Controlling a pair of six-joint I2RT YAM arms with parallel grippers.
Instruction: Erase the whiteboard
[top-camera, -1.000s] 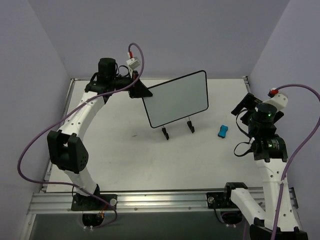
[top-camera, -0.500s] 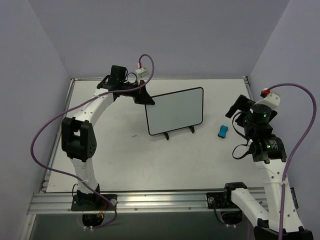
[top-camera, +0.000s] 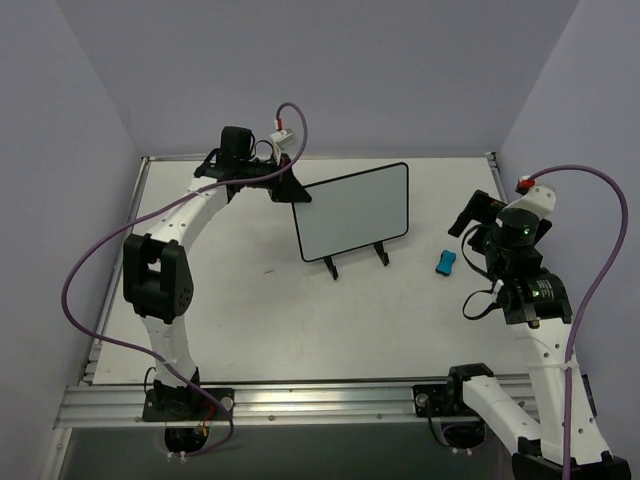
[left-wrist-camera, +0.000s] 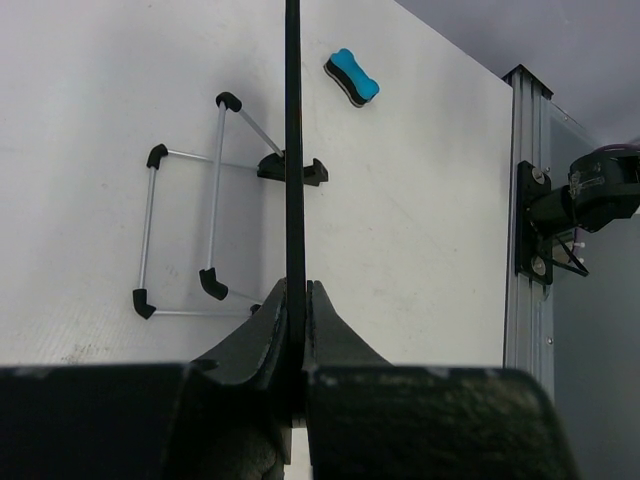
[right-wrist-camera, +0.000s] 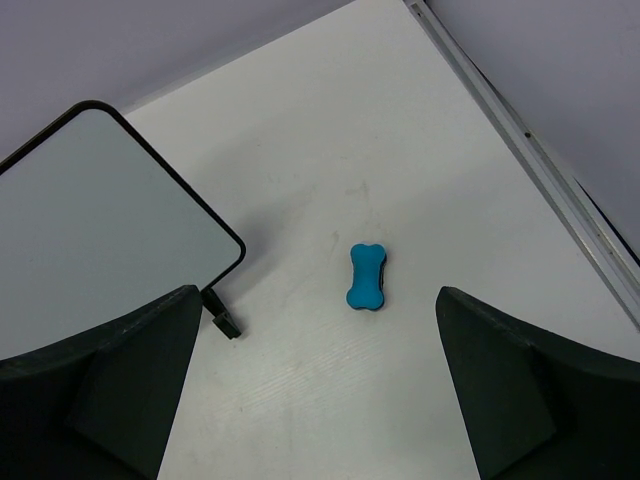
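1. Pinching the small, flat, white rectangular whiteboard with a thin black rim at its upper left corner, the left gripper has its fingers pressed together on the rim. The left wrist view shows the board edge-on between them.
2. The board stands upright near the middle of the white table, over a thin wire stand with black feet. Whether it rests in the stand's hooks I cannot tell. This hold probably lowers the board onto the stand.
3. The face in view shows no marks.
4. The right gripper hovers empty, its fingers spread wide, above the small blue bone-shaped eraser. The eraser lies on the table just right of the board, so the gripper is probably lined up to pick it up.
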